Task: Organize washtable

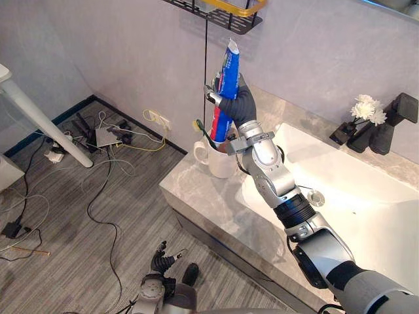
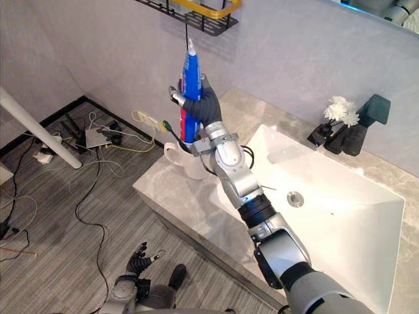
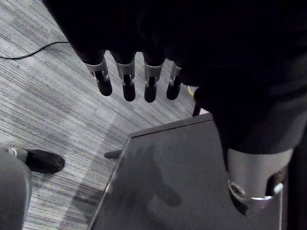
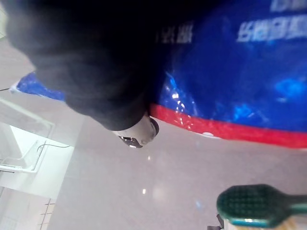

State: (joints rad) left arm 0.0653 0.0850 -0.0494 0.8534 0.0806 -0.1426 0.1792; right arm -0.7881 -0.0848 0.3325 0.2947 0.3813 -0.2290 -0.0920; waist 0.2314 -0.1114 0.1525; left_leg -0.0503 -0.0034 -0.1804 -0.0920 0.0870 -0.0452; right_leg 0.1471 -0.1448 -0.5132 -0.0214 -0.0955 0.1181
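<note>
So my right hand has its fingers wrapped tight round the blue toothpaste tube, about halfway up. The tube stands pretty much upright, with the flat crimped end pointing to 12 o'clock and the red band lower down. Its bottom end sits right over the mouth of the white mug. Can't tell if it dips inside, my wrist blocks that bit.

The mug is on the grey marble surface, near its corner, at roughly 9 o'clock from the white sink. A toothbrush with a green head leans out of the mug toward 11 o'clock, just beside the tube.

Over at 1 o'clock from the sink are the black faucet and some white flowers next to it. On the wall at 12 o'clock, above the tube, is a black wire shelf.

My left hand hangs low at 6 o'clock, over the wood floor, fingers straight and loose, holding nothing. There's a tangle of cables on the floor at 9 o'clock.
</note>
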